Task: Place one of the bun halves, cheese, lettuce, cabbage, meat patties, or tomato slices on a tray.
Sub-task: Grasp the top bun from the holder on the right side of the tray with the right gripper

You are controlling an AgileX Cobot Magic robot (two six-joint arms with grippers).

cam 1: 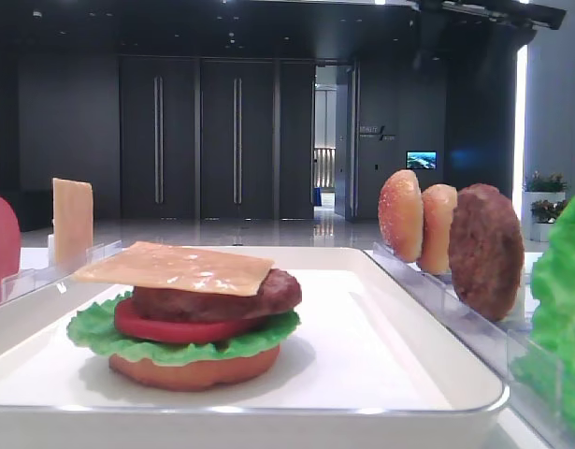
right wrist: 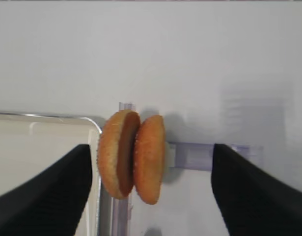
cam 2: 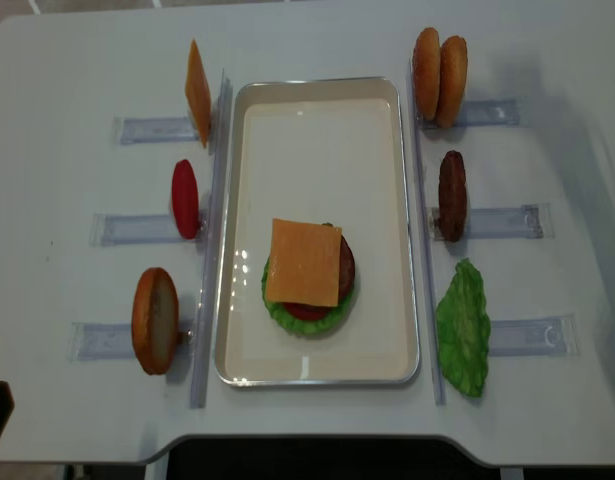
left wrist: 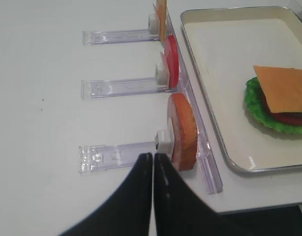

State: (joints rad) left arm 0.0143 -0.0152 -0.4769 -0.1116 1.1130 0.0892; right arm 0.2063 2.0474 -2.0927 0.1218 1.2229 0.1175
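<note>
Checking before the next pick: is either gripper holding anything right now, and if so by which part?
Nothing is held. The right gripper is open, its fingers well above the two upright bun halves without touching them. The left gripper is shut and empty.

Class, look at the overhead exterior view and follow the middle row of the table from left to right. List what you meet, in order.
Tomato slice standing in its clear rack → white tray → cheese topping the burger stack → meat patty standing in its rack.
</note>
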